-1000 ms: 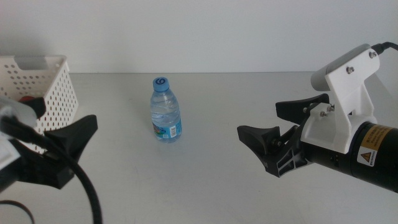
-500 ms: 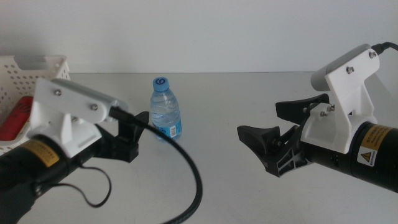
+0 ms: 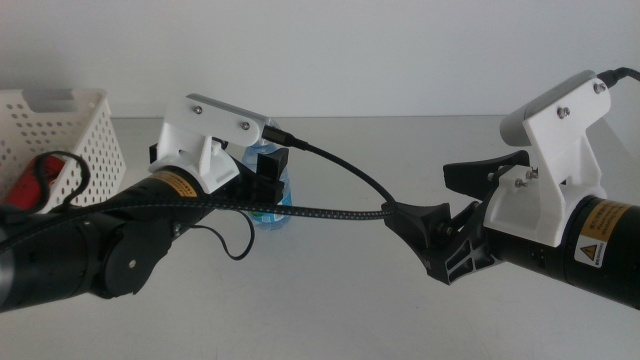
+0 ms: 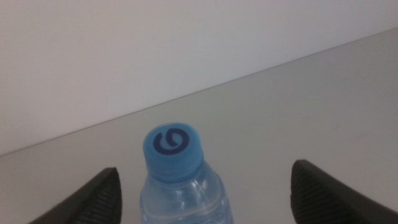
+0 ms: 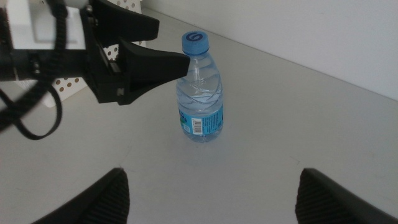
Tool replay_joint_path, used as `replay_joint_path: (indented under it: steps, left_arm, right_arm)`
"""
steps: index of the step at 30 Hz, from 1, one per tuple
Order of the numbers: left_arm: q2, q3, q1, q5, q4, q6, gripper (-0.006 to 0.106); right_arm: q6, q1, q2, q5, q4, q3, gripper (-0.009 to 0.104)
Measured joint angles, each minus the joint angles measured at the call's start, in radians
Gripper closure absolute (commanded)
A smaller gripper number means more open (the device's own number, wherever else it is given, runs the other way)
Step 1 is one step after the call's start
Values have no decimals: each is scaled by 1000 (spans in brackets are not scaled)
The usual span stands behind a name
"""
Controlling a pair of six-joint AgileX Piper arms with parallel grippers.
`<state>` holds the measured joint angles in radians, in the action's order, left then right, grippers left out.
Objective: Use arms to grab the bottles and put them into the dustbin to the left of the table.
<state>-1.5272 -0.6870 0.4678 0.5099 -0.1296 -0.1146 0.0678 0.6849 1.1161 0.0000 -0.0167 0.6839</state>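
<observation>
The left arm's black forked gripper (image 4: 202,193) is spread wide around the small clear water bottle with a blue cap (image 4: 174,149); the bottle stands upright between its two fingers (image 4: 93,199), touching neither as far as the left wrist view shows. From the right wrist view one dark finger (image 5: 152,65) reaches just beside the bottle's neck. The bottle stands on the light grey matte surface (image 3: 340,300), with the white perforated plastic basket (image 3: 85,150) well off to that arm's outer side, something red (image 3: 35,182) lying inside it. The right arm's gripper (image 3: 455,215) waits apart from the bottle, fingers also spread and empty.

The step in hand looks like the approach to grasp. Next, the left fingers probably need to lower toward the bottle's body and close squarely, since a thin plastic bottle could tip or slip if pinched near the cap.
</observation>
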Motion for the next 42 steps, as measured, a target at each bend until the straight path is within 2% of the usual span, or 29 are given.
replay_joint_path:
  steps: [4, 13, 23, 26, 31, 34, 36, 42]
  left_arm:
    - [-94, -38, -34, 52, 48, 39, 8]
    - [-273, -72, -109, 203, 236, 233, 8]
    - [-453, -130, -119, 335, 275, 290, 10]
    - [-490, -151, -119, 340, 277, 305, 22]
    - [-481, -155, -121, 309, 365, 305, 68]
    - [-437, -163, -120, 192, 402, 305, 91]
    - [-400, -180, -120, 78, 396, 305, 102]
    - [-248, -267, -122, -289, 366, 308, 102]
  right_arm:
    - [0, 0, 0, 0, 0, 0, 24]
    - [0, 0, 0, 0, 1, 0, 24]
    - [0, 0, 0, 0, 1, 0, 24]
    - [0, 0, 0, 0, 1, 0, 24]
    - [0, 0, 0, 0, 1, 0, 24]
    - [0, 0, 0, 0, 1, 0, 24]
    - [0, 0, 0, 0, 1, 0, 24]
    - [0, 0, 0, 0, 1, 0, 24]
